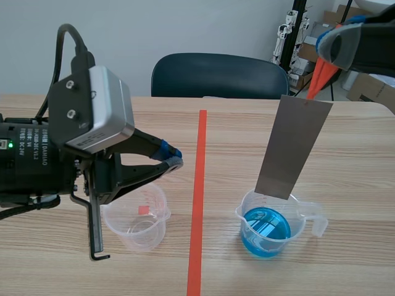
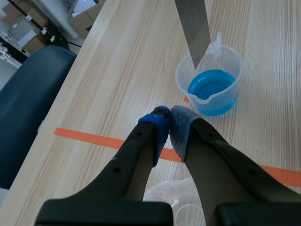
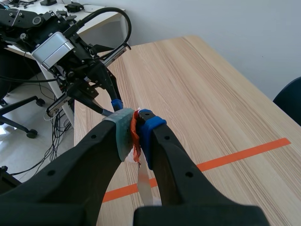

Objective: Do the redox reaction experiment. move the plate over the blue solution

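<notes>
Scene view: the plate point(image 1: 291, 148) is seen hanging with its long axis near upright. It is tilted so that the top end leans toward the right arm and the lower end points down at the beaker of blue solution point(image 1: 266, 229). Its lower edge is placed over the far rim of that beaker, above the liquid; contact with the rim cannot be told. The plate is noted as a flat, long, narrow strip of dull grey metal, plain on the face shown. An orange-red tab point(image 1: 321, 77) is fixed at its top end. The right gripper point(image 1: 330, 46) is clamped on this tab and is raised to the right of the tape line point(image 1: 197, 203). In the right wrist view the tab is pressed between both pads.

2 clear plastic beakers are recorded on the table point(image 1: 247, 129), 1 on each side of the tape line. The right one, with handle and spout, is filled in its lower part with blue liquid. The empty beaker point(image 1: 137, 216) holds nothing; a small orange-red mark shows through it. The left gripper point(image 1: 173, 157) is held above the empty beaker, its fingers closed together on nothing.
</notes>
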